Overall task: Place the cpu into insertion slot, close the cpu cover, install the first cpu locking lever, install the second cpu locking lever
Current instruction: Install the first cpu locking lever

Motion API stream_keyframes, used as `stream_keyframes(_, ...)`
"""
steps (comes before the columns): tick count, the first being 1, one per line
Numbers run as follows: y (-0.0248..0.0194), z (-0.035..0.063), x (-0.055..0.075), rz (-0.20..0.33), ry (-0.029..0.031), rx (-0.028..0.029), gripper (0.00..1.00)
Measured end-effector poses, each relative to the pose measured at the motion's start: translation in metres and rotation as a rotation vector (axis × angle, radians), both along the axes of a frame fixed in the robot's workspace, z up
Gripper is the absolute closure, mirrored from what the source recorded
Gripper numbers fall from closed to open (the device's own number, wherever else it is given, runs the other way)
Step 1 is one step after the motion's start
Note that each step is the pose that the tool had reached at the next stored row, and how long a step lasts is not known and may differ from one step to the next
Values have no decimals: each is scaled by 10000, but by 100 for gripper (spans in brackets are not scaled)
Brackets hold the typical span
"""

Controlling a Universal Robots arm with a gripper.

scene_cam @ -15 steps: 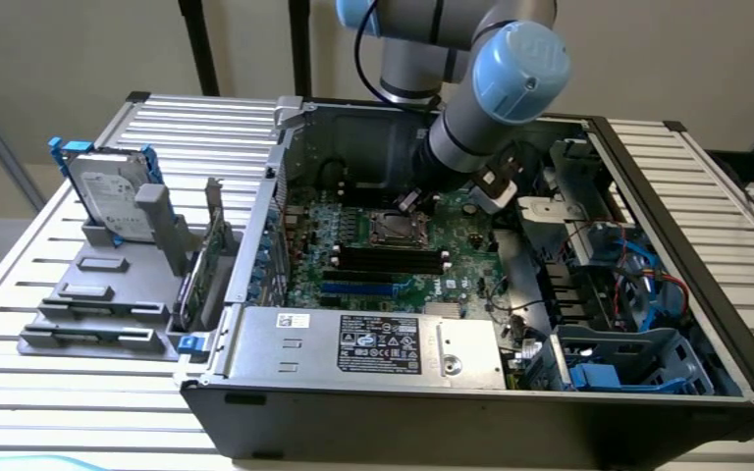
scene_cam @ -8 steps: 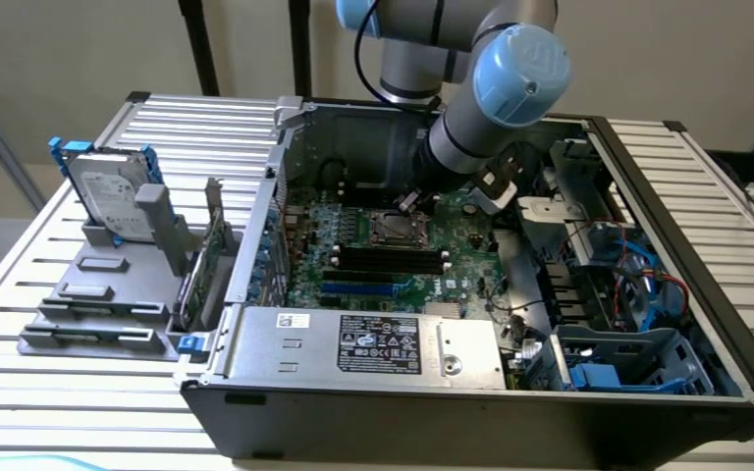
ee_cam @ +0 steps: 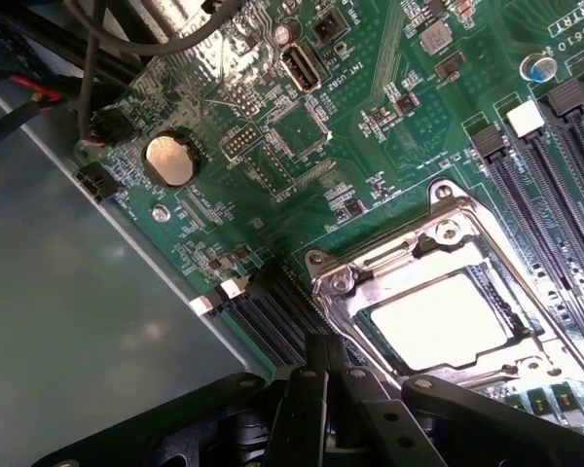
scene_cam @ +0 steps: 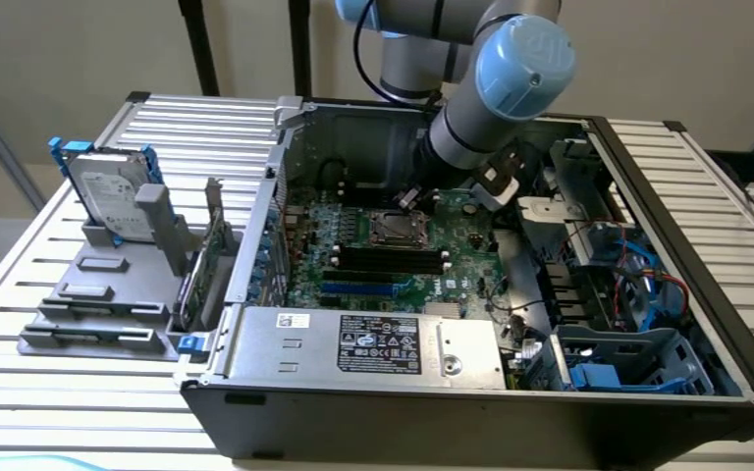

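Bench [scene_cam: 76, 392]: slatted metal, carrying an open computer case [scene_cam: 691, 255]. Green circuit board [ee_cam: 389, 146]: inside case, memory slots [ee_cam: 555, 165] alongside. Insertion slot [scene_cam: 395, 230]: mid-board. Cpu cover [ee_cam: 370, 282]: silvery frame lying flat over slot. Cpu [ee_cam: 438, 319]: pale face seated within frame cut-out. Gripper [ee_cam: 326, 389]: jaws together, empty, just beside socket.

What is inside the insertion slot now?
The cpu lies in the insertion slot, under the cpu cover. The cover hides its edges; the contacts beneath cannot be seen.
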State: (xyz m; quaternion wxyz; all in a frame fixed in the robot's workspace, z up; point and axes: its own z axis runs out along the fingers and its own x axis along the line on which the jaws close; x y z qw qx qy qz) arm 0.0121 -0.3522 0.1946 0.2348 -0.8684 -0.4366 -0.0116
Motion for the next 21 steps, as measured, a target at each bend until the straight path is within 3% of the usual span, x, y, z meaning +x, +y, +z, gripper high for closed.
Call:
stream_keyframes(10, -48, 97, -51, 2, -47, -201, 89)
stream_keyframes(14, -76, 124, -78, 3, -53, -233, 89)
stream_keyframes(21, -88, 125, -145, 43, -57, -237, 89)
